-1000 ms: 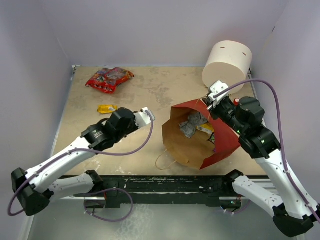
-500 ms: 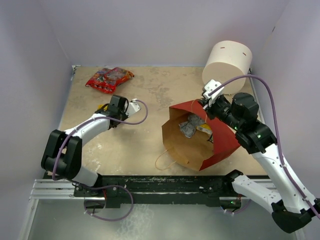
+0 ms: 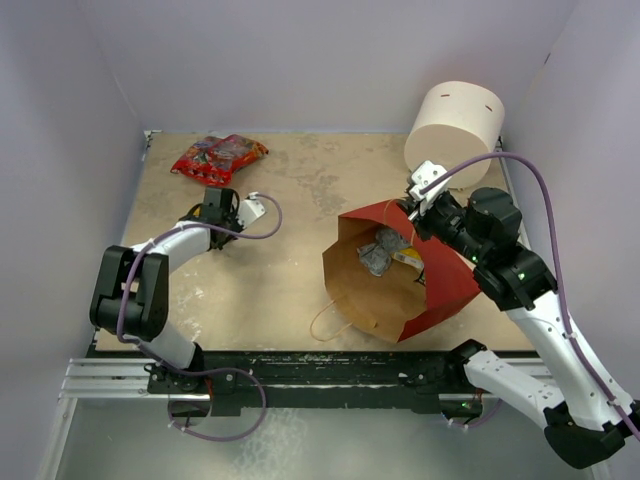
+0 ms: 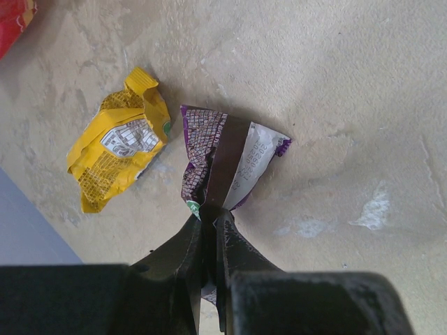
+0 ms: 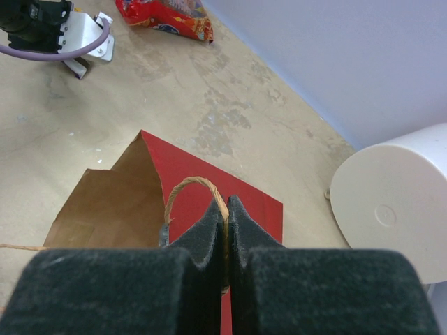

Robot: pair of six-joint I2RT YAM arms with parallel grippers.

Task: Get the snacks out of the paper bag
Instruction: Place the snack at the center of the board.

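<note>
The red-brown paper bag [image 3: 440, 285] lies on its side at the right, its tan mouth facing left. A crinkled silver-grey packet [image 3: 380, 250] and a yellow wrapper [image 3: 408, 257] show inside it. My right gripper [image 5: 227, 206] is shut on the bag's string handle [image 5: 183, 190] at its upper edge [image 3: 415, 212]. My left gripper [image 4: 211, 216] is shut on the dark purple candy packet [image 4: 223, 164], low over the table at the left [image 3: 210, 214]. A yellow wrapper [image 4: 119, 157] lies just left of that packet. The red cartoon-printed bag [image 3: 218, 157] lies at the back left.
A white cylinder [image 3: 455, 130] stands at the back right, just behind the bag, and also shows in the right wrist view [image 5: 398, 202]. The bag's second string handle [image 3: 325, 322] lies on the table by its mouth. Walls close the table on the left, back and right.
My left arm has moved left and down towards the table, ending beside the yellow wrapper. My right gripper has kept its hold on the handle, almost still.
</note>
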